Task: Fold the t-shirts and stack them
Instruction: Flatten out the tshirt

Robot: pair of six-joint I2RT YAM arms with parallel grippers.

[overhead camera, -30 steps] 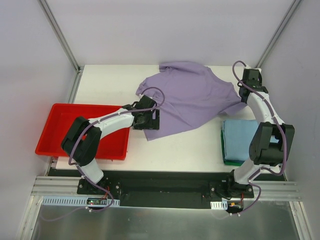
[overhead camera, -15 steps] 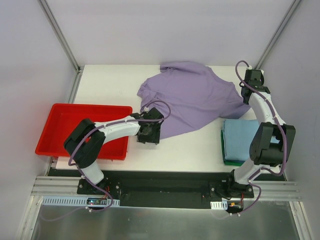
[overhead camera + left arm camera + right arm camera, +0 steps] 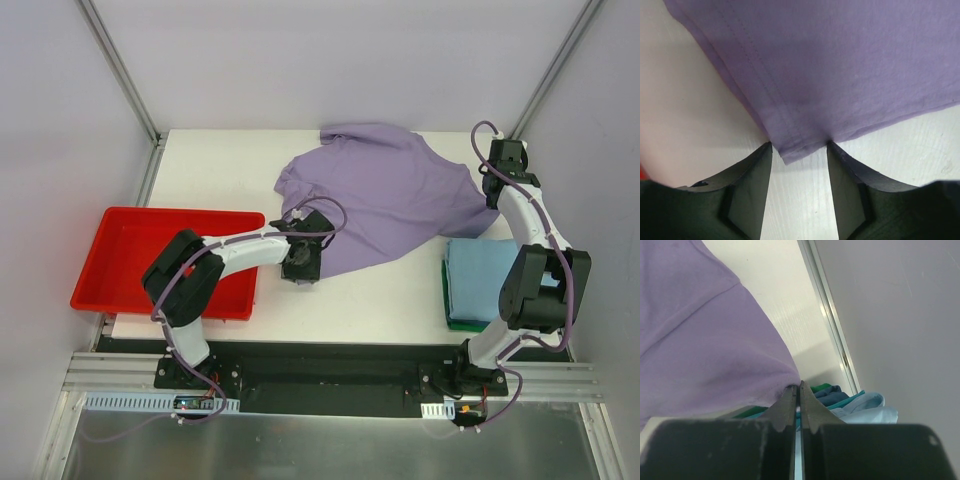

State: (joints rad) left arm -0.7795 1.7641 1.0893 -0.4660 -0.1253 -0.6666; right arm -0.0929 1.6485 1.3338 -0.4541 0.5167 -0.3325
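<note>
Left gripper (image 3: 799, 144) sat low on table (image 3: 220, 170), fingers apart, one each side of lavender t-shirt (image 3: 385, 200) near-left corner. Right gripper (image 3: 799, 386) was pinched tight on shirt's right edge, by table's right edge. Shirt lay spread over far middle. Folded light blue t-shirt (image 3: 475, 280) lay on dark green t-shirt (image 3: 460, 324) at near right corner.

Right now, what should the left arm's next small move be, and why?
Probably close the left gripper: the lavender t-shirt's hem corner lies between its open fingers, not pinched, while the right gripper is shut on the shirt's opposite side.
</note>
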